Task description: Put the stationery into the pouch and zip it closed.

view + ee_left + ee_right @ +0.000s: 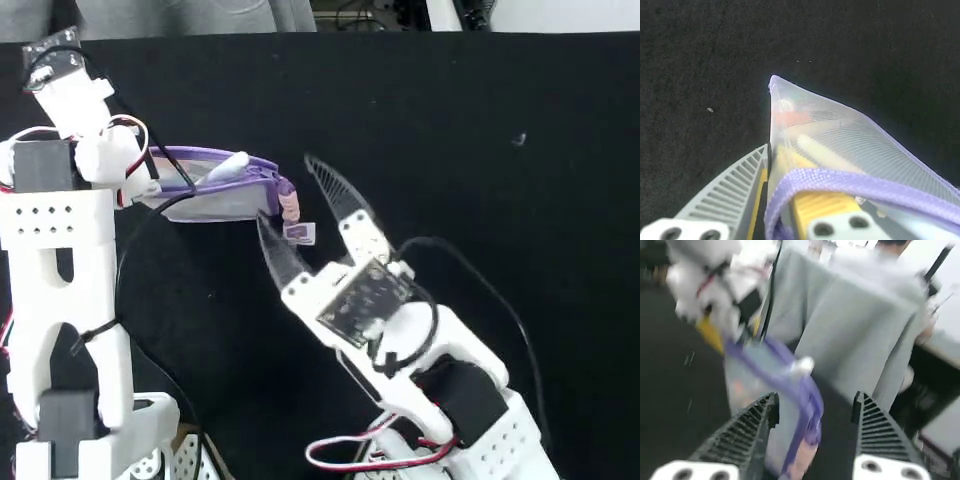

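A clear pouch (pixel 215 195) with a purple zipper rim (pixel 205 157) hangs above the black table. My left gripper (pixel 150 187) is shut on its left end. In the left wrist view the pouch (pixel 850 140) stretches away from the grey finger (pixel 735 192). An orange item (pixel 795 118) and a pale stick-like item (pixel 822 152) lie inside it. A white piece (pixel 233 163) pokes up at the rim. My right gripper (pixel 284 188) is open, its dark fingers on either side of the pouch's right end, where a pinkish pull (pixel 290 207) and tag (pixel 300 235) hang. In the right wrist view the rim (pixel 807 395) runs between the fingers (pixel 747 440).
The black table (pixel 470 130) is bare to the right and at the back. Cables loop from both arms, one black lead (pixel 150 215) across the pouch's left part. Grey cloth (pixel 860 325) hangs beyond the table's far edge.
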